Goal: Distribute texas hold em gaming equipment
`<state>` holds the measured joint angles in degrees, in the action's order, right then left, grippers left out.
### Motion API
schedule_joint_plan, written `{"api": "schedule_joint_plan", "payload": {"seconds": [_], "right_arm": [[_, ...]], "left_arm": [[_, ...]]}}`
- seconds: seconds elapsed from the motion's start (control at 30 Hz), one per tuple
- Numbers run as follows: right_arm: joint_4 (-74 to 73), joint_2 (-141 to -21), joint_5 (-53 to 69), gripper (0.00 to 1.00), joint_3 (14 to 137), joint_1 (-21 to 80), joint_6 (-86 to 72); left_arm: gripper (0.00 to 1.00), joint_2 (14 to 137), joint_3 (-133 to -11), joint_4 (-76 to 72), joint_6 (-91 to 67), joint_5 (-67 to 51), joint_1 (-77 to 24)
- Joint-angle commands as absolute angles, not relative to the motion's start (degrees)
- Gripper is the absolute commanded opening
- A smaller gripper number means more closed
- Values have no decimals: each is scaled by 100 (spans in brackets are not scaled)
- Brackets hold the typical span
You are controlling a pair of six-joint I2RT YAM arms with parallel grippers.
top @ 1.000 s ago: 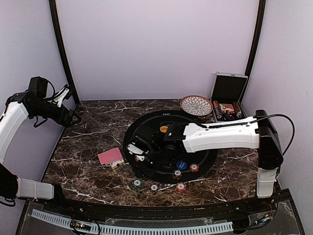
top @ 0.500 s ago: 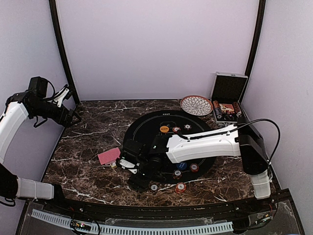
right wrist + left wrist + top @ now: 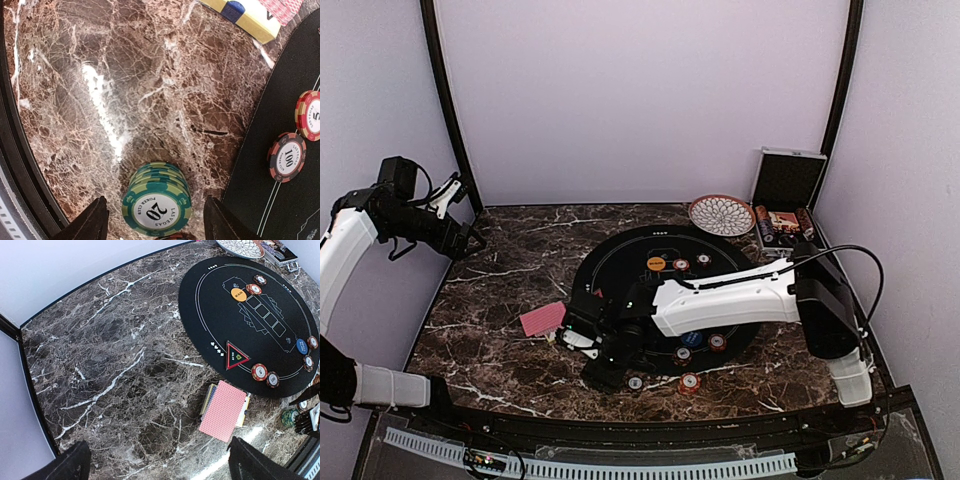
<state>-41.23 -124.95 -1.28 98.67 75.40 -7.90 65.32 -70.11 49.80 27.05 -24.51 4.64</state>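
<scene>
A stack of green poker chips [image 3: 157, 200] stands on the marble just off the black round mat [image 3: 620, 260]. My right gripper [image 3: 155, 199] is open with a finger on each side of the stack, not closed on it. In the top view the right gripper [image 3: 600, 374] hides the stack. The pink-backed cards [image 3: 542, 318] lie left of the mat, on a yellow box [image 3: 250, 15]. The orange button [image 3: 656, 264] and blue button [image 3: 692, 339] lie on the mat with red chips [image 3: 287, 157]. My left gripper [image 3: 470, 240] is open and empty, high at the far left.
A patterned bowl [image 3: 721, 214] and an open silver case [image 3: 785, 200] stand at the back right. Loose chips [image 3: 689, 383] lie near the table's front edge. A red triangle marker [image 3: 235, 356] sits at the mat's left rim.
My right gripper has swung from over the mat's left part toward the front, off the mat, and now straddles the green chip stack. The left arm has not moved.
</scene>
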Motion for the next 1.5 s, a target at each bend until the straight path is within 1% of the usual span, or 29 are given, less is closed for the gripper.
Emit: {"api": "schedule_joint_plan", "payload": {"seconds": [0.0,0.37,0.63,0.73,1.13,1.47], "right_arm": [[-4146,-12607,-133,64,10078,7589,-739],[-4131,-12615,-105,53,10065,7587,-729],[-4106,-12507,-205,34,10020,7587,-739],[-4126,-12446,-282,29,10023,7593,-745],[-4396,-12138,-614,25,10409,7479,-686],[-4390,-11663,-722,23,10297,6782,-774]], "left_arm": [[99,6407,-7014,5010,2775,-2497,457],[99,6382,-7005,5009,2794,-2468,456],[99,6372,-6981,5010,2800,-2453,453],[99,6373,-6985,5009,2797,-2459,457],[99,6381,-7004,5018,2799,-2437,457],[99,6386,-7005,5027,2797,-2434,456]]}}
